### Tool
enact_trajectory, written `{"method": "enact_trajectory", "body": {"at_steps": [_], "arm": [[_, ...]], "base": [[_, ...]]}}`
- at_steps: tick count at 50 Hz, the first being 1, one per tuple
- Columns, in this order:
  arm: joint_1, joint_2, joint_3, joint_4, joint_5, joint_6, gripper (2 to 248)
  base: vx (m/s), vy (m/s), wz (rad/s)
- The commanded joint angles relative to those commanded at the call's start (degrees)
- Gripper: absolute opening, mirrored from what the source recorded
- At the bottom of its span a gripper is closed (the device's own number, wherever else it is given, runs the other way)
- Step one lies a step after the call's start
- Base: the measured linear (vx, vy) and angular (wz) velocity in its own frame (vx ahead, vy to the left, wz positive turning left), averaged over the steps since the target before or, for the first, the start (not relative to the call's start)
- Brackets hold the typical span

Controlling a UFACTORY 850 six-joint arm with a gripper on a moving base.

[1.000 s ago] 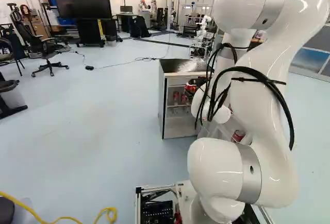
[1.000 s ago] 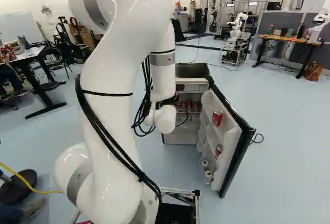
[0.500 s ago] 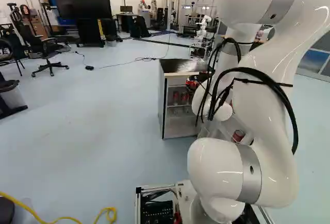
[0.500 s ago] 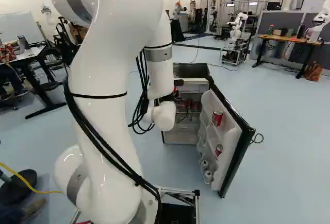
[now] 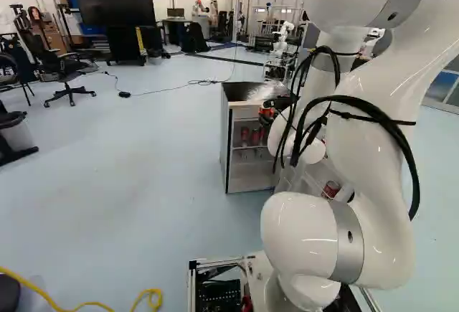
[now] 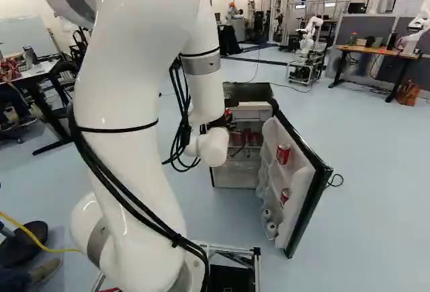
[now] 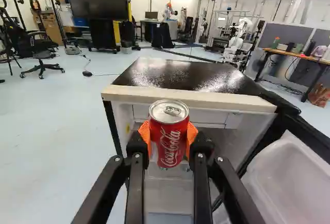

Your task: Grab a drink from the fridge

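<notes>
The black gripper [image 5: 278, 103] holds a red can [image 7: 169, 136] upright, with orange pads [image 7: 145, 134] squeezing it from both sides (its silver lid and pull tab show on top). Past the can is the open fridge [image 7: 196, 99], with a shiny black top. Farther off are a big black screen [image 7: 97, 0] and a chair [image 7: 41, 49].
</notes>
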Motion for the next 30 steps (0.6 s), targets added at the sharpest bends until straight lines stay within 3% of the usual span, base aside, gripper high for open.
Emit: {"method": "enact_trajectory", "body": {"at_steps": [30], "arm": [[0.6, 2.8, -1.9, 0.0, -3.5, 0.0, 89]], "base": [[0.000, 0.000, 0.000]]}}
